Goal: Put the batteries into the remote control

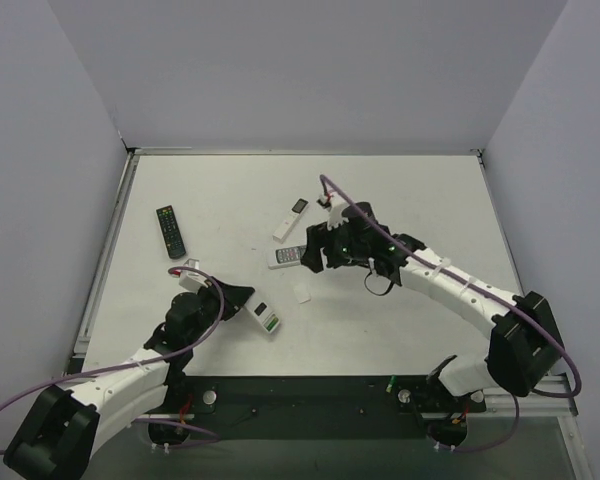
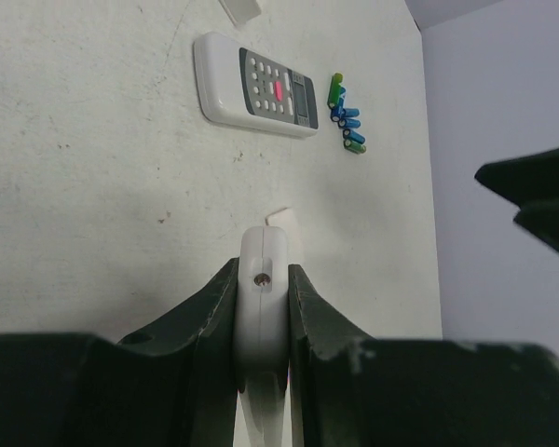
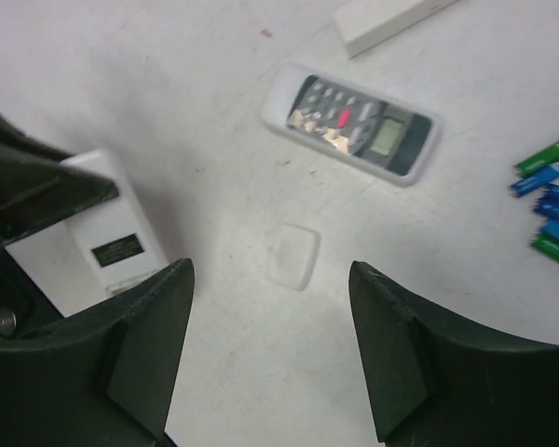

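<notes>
- You're running this in a robotics lab cell, not somebody's home or office.
- The plain white table (image 1: 410, 190) is boxed in by bare grey walls (image 1: 310, 70) on three sides, test-booth style.
- Two arms (image 1: 450, 285) sit bolted to a black base plate (image 1: 310, 395) at the near edge, with purple cables (image 1: 325, 185) running along them.
- The stuff on top is test props: the remote control (image 1: 268, 320), a black remote (image 1: 171, 230), a little bunch of batteries (image 2: 347, 116).
</notes>
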You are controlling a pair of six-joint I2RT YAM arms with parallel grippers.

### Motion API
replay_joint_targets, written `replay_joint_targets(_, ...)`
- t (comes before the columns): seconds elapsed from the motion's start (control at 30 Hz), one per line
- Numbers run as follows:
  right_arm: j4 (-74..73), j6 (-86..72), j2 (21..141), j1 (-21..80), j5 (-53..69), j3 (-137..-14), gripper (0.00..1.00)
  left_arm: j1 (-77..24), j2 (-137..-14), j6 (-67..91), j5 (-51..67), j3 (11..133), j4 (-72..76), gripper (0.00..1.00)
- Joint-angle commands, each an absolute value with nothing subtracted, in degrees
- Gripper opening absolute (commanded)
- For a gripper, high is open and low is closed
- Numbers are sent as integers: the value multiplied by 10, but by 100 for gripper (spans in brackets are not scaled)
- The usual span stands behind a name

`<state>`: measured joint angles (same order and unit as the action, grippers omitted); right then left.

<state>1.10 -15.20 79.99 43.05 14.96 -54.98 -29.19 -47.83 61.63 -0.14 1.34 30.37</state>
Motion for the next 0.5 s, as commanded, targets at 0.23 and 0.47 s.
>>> replay_joint_targets(0.23, -83, -177, 917, 224, 187, -647, 63, -293, -435, 569, 10, -23, 308, 0)
replay_joint_targets(0.47, -163, -153, 1002, 212, 94, -726, 56, -293, -433, 561, 17, -24, 308, 0)
